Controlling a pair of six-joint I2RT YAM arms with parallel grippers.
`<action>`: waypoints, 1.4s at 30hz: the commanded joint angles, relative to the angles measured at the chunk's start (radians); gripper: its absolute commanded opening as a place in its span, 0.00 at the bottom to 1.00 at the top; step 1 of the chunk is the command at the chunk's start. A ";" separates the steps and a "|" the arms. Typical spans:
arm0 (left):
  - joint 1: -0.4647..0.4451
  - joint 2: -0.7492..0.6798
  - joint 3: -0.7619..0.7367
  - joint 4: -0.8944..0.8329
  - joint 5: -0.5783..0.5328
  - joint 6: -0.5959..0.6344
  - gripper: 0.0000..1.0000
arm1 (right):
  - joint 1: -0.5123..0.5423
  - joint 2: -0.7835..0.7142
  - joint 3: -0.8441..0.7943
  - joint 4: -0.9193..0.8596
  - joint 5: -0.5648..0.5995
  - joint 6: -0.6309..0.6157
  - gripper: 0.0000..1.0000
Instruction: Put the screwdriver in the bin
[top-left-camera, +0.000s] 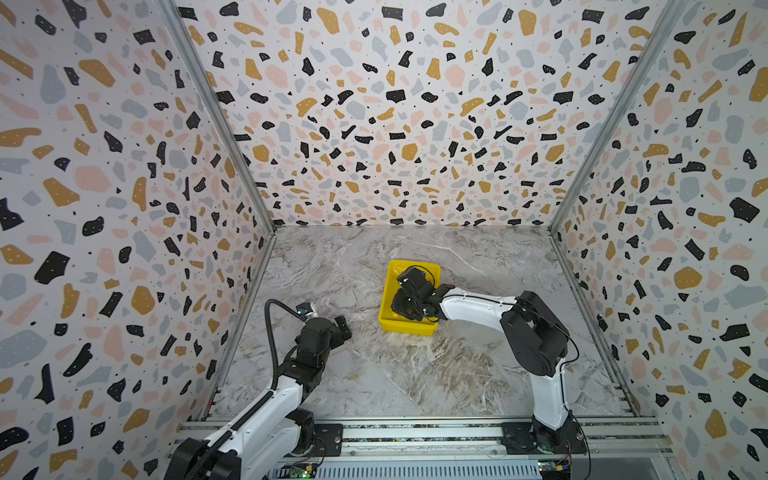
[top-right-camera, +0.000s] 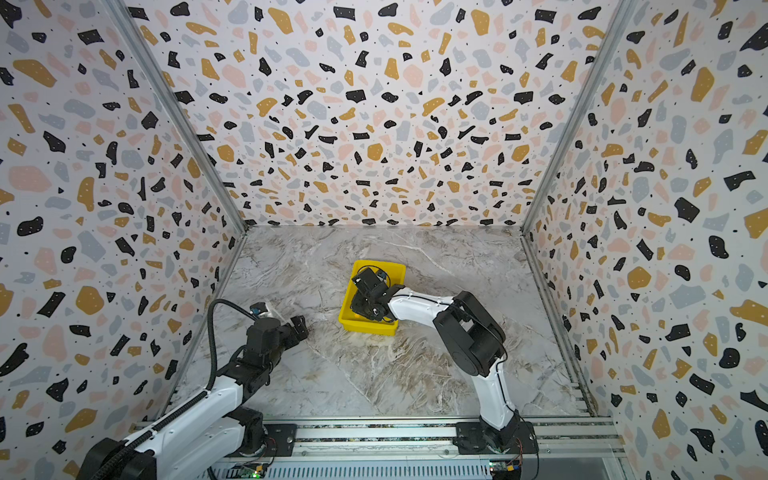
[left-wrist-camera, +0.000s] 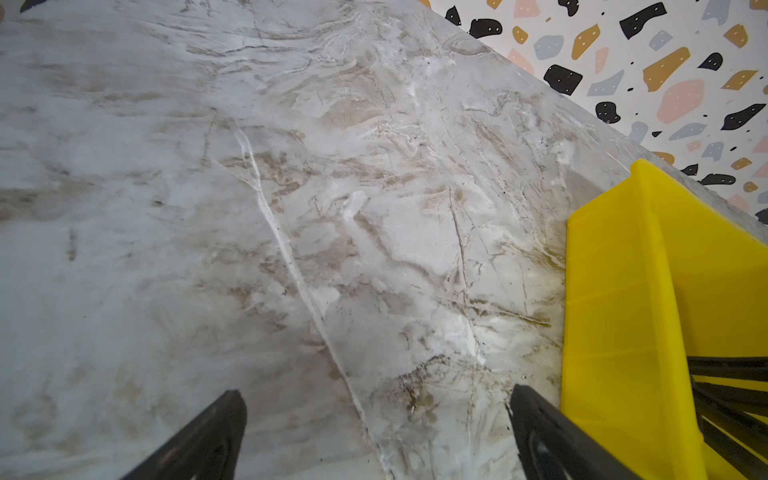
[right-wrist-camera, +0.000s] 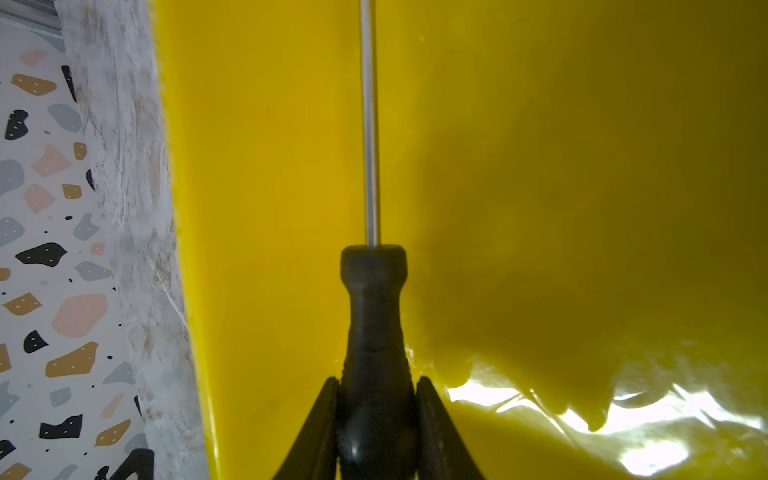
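One screwdriver (right-wrist-camera: 376, 316) sits clamped by its black handle between the right gripper's (right-wrist-camera: 376, 415) jaws, its grey shaft stretched over the floor inside the yellow bin (top-left-camera: 390, 286). Beside the bin, the left gripper (left-wrist-camera: 376, 432) hangs spread wide, empty, above the marble table (left-wrist-camera: 249, 208).

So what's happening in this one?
The right end effector is shut on the black handle of the screwdriver and holds it inside the yellow bin, shaft pointing along the bin floor. It is not yet released. The left end effector is open and holds nothing, over the marble table beside the bin.
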 joint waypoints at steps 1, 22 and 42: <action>-0.002 -0.008 -0.001 0.008 -0.008 -0.003 1.00 | 0.001 -0.047 0.031 -0.011 0.011 -0.017 0.30; -0.002 -0.012 0.000 0.010 -0.002 0.000 1.00 | -0.025 -0.321 0.009 -0.082 0.205 -0.172 0.42; -0.002 -0.004 -0.002 0.014 0.005 -0.001 1.00 | -0.497 -1.060 -1.057 0.768 0.504 -1.028 0.99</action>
